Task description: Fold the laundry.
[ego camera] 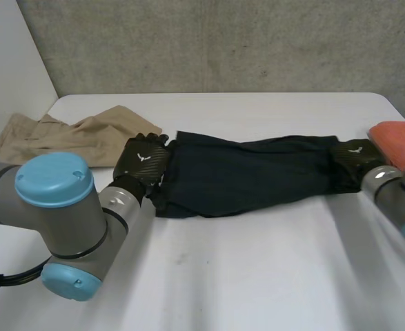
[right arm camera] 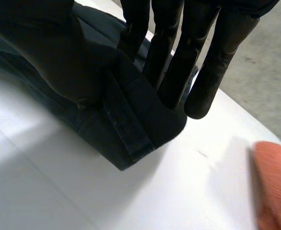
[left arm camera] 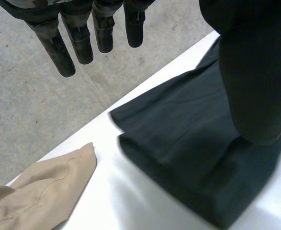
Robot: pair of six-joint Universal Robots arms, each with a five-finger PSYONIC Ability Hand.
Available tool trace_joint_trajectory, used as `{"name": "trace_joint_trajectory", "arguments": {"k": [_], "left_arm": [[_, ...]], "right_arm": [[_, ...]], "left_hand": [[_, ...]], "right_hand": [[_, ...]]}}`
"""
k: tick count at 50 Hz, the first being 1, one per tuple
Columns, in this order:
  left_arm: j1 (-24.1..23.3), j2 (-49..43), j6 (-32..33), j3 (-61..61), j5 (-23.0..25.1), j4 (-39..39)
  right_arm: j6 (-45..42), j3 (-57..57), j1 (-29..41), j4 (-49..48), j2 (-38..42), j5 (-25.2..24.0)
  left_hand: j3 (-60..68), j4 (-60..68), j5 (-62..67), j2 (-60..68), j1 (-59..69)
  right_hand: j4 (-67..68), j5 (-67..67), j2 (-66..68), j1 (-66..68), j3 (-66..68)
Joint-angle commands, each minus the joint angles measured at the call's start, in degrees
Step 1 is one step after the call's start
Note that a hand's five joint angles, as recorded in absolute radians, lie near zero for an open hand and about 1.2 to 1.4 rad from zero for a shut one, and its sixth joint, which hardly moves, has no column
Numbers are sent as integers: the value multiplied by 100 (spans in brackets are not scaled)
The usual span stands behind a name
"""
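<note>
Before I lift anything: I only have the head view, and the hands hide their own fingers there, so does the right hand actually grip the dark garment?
Observer: Yes. The right hand pinches the end of the dark garment between its thumb and its straight fingers.
Operator: And the left hand?
Observer: No grip. The left hand holds its thumb above the garment near the other end, and its fingers are straight and off the cloth.
Operator: Is the beige garment tangled with it there?
Observer: No. The beige garment lies apart, with bare table between the two.
</note>
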Motion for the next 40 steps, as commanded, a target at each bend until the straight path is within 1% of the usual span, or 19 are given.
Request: {"name": "trace_joint_trajectory", "arguments": {"k": [1, 4, 6, 10, 11, 14, 15, 18, 19, 21, 22, 23, 25, 28, 34, 35, 36, 38, 40], "left_arm": [[40, 326, -6, -217, 1, -29], [40, 423, -6, -279, 9, -29], [40, 449, -6, -296, 1, -20], [58, 493, -6, -296, 1, -20], [58, 502, -6, -296, 1, -20], [58, 563, -6, -296, -8, -11], [58, 581, -6, -296, -8, -11], [75, 643, -6, -296, 1, -3], [84, 643, -6, -288, 1, 6], [110, 652, -6, -288, 1, 6], [137, 660, -6, -288, 1, 6], [146, 661, -6, -288, 1, 6], [154, 661, -6, -288, 1, 6], [181, 652, -6, -288, 9, 15], [216, 599, -15, -139, 18, 24], [207, 582, -6, -43, 18, 15], [207, 581, -6, -7, 10, 15], [172, 581, -6, 72, 9, 15], [154, 573, -15, 99, 9, 15]], "right_arm": [[-1589, 541, -770, 384, -686, -61], [-2223, 524, -781, 358, -766, -17], [-2331, 498, -702, 358, -827, -52], [-2490, 287, -9, 227, -1056, -113], [-2499, 182, 297, 113, -1074, -218], [-2560, 103, 712, -107, -1083, -552], [-2586, 68, 983, -256, -1056, -849], [-2657, 32, 1398, -459, -969, -1316], [-2718, 6, 1651, -581, -829, -1614], [-2788, -56, 1908, -661, -609, -1905], [-2850, -134, 2187, -670, -364, -2046], [-2876, -187, 2321, -644, -249, -2108], [-2938, -319, 2654, -592, 102, -2170], [-2921, -407, 2822, -504, 402, -2118], [-2658, -425, 2884, -477, 324, -1960], [-2544, -425, 2850, -486, 289, -1899], [-2256, -434, 2814, -486, 167, -1750], [-1606, -425, 2701, -529, -105, -1373], [-727, -434, 2464, -547, -474, -828]], "left_hand": [[-231, -180, -270, -175, -73], [-231, -180, -270, -175, -73], [-231, -180, -270, -175, -73], [-231, -180, -270, -175, -73], [-231, -180, -270, -175, -73], [-231, -180, -270, -175, -73], [-231, -180, -270, -175, -73], [-231, -180, -270, -175, -73], [-231, -180, -270, -175, -73], [-231, -180, -270, -175, -73], [-231, -180, -270, -175, -73], [-231, -180, -270, -175, -73], [-231, -180, -270, -175, -73], [-231, -180, -270, -175, -73], [-231, -180, -270, -175, -73], [-231, -180, -270, -175, -73], [-231, -180, -270, -175, -73], [-231, -180, -270, -175, -73], [-231, -180, -270, -175, -73]], "right_hand": [[1177, 1592, 1318, 2860, 1272], [1177, 1592, 1318, 2860, 1272], [1177, 1592, 1318, 2860, 1272], [1177, 1592, 1318, 2860, 1272], [1177, 1592, 1318, 2860, 1272], [1177, 1592, 1318, 2860, 1272], [1177, 1592, 1318, 2860, 1272], [1177, 1592, 1318, 2860, 1272], [1177, 1592, 1318, 2860, 1272], [1177, 1592, 1318, 2860, 1272], [1177, 1592, 1318, 2860, 1272], [1177, 1592, 1318, 2860, 1272], [1177, 1592, 1318, 2860, 1272], [1177, 1592, 1318, 2860, 1272], [1177, 1592, 1318, 2860, 1272], [351, 765, 492, 2033, 445], [-2339, -1924, -2198, -656, -2244], [-5823, -5408, -5682, -4140, -5728], [-5823, -5408, -5682, -4140, -5728]]}}
